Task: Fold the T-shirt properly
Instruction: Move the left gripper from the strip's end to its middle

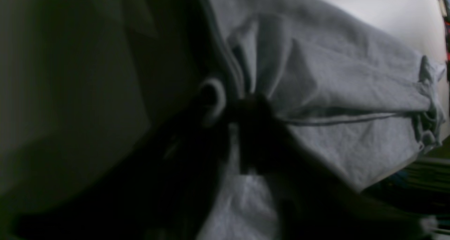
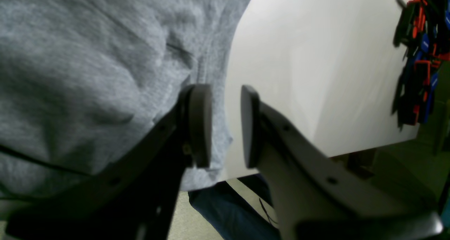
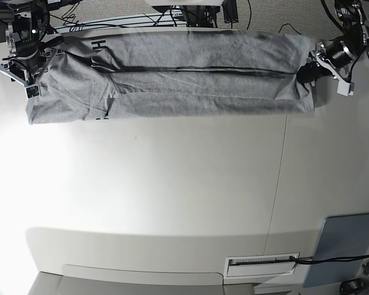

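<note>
The heather-grey T-shirt (image 3: 172, 77) lies as a long folded band along the table's far edge, with black lettering near its left end. My left gripper (image 3: 309, 69) is at the band's right end. In the left wrist view it (image 1: 251, 108) is shut on a bunched pinch of the T-shirt (image 1: 334, 81). My right gripper (image 3: 23, 77) is at the band's left end. In the right wrist view it (image 2: 226, 127) is open, with one pad (image 2: 200, 124) over the T-shirt's (image 2: 88, 74) edge and the other over bare table.
A flat grey-blue panel (image 3: 341, 249) lies at the front right corner. A white slotted plate (image 3: 261, 264) sits at the front edge. Cables run behind the table. Orange, blue and black parts (image 2: 418, 57) hang past the table's side edge.
</note>
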Available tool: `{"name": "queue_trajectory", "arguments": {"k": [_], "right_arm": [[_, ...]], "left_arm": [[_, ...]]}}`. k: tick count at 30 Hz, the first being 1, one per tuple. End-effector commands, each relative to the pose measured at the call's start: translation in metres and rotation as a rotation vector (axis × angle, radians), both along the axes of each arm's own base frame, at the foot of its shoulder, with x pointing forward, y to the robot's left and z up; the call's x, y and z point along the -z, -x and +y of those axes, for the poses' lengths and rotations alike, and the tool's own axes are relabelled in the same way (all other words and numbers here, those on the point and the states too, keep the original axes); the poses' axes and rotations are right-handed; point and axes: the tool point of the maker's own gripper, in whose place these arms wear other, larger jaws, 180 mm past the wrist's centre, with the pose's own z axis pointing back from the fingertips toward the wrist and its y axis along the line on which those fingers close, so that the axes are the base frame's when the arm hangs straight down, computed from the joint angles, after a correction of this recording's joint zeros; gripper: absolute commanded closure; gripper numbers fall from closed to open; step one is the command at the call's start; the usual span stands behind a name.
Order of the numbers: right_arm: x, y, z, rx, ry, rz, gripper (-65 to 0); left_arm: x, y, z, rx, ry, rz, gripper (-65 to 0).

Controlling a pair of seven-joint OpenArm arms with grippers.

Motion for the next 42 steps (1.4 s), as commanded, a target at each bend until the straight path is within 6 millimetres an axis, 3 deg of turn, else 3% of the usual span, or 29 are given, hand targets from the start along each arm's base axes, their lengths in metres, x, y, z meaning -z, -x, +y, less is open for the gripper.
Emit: {"name": "queue_trajectory", "arguments": {"k": [1, 4, 11, 15, 18, 24, 27, 34, 42], "right_arm": [[-0.012, -0.009, -0.004, -0.016, 0.027, -0.041, -15.1], [-0.012, -0.009, -0.004, -0.016, 0.028, -0.041, -15.1], [-0.017, -0.018, -0.002, -0.029, 0.026, -0.077, -15.1], [-0.023, -0.030, -0.002, -0.027, 0.026, -0.113, -15.1], [-0.030, -0.040, -0.002, -0.027, 0.027, -0.144, -15.1], [-0.041, -0.057, -0.002, -0.024, 0.027, -0.197, -15.1], [-0.045, -0.061, -0.002, -0.025, 0.028, -0.212, -15.1], [-0.045, -0.061, -0.003, -0.023, 0.028, -0.212, -15.1], [-0.045, -0.061, -0.003, -0.023, 0.028, -0.212, -15.1]], "left_arm": [[-0.004, -0.001, 0.005, 0.002, -0.015, -0.008, 0.0], [-0.008, -0.009, 0.015, -0.036, -0.044, -0.048, 0.0], [-0.025, -0.023, 0.060, -0.041, -0.286, -0.038, 0.0], [-0.039, -0.026, 0.051, 0.017, -0.326, -0.033, 0.0], [-0.056, -0.028, 0.020, 0.065, -0.292, -0.081, 0.0], [-0.114, -0.028, -0.062, 0.096, -0.163, -0.296, 0.0], [-0.131, -0.024, -0.102, 0.141, -0.104, -0.353, 0.0], [-0.121, -0.011, -0.197, 0.313, 0.037, -0.290, 0.0], [-0.106, -0.013, -0.254, 0.376, -0.027, -0.253, 0.0]]}}
